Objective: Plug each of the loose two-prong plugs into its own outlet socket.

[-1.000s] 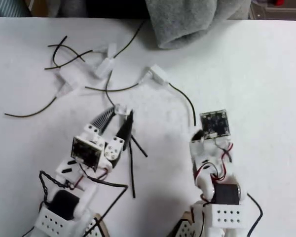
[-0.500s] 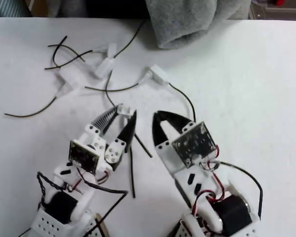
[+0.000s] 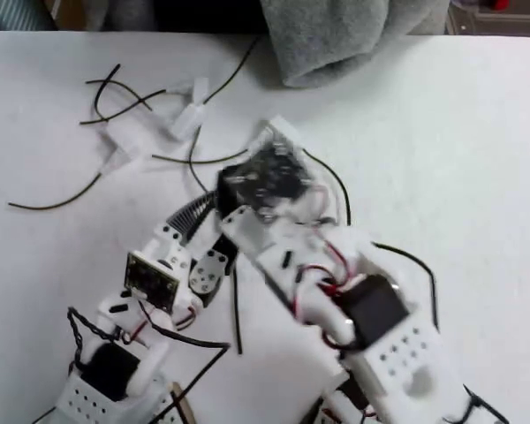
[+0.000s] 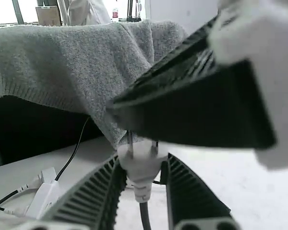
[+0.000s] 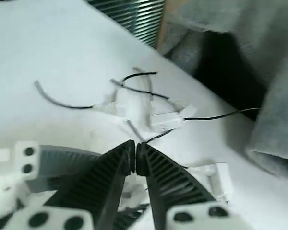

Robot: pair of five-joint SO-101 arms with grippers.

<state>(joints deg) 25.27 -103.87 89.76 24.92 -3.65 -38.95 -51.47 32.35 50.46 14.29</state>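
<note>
Your left gripper (image 4: 141,165) grips a plug (image 4: 139,158), and the right gripper (image 5: 135,153) (clenched on nothing) hangs just beside its prongs, so a bump could twist the plug loose.

Two white plastic robot arms, each ending in a black ribbed gripper: left gripper (image 4: 142,167), right gripper (image 5: 135,153). One white two-prong plug on a black cord (image 4: 138,160), pinched in the left gripper. Three white plastic connectors on black cords, loose on the table: upper connector (image 3: 187,119), leftmost connector (image 3: 122,148), connector nearest the arms (image 3: 281,128). One grey knitted cloth (image 3: 336,40). One white table (image 3: 477,132).
</note>
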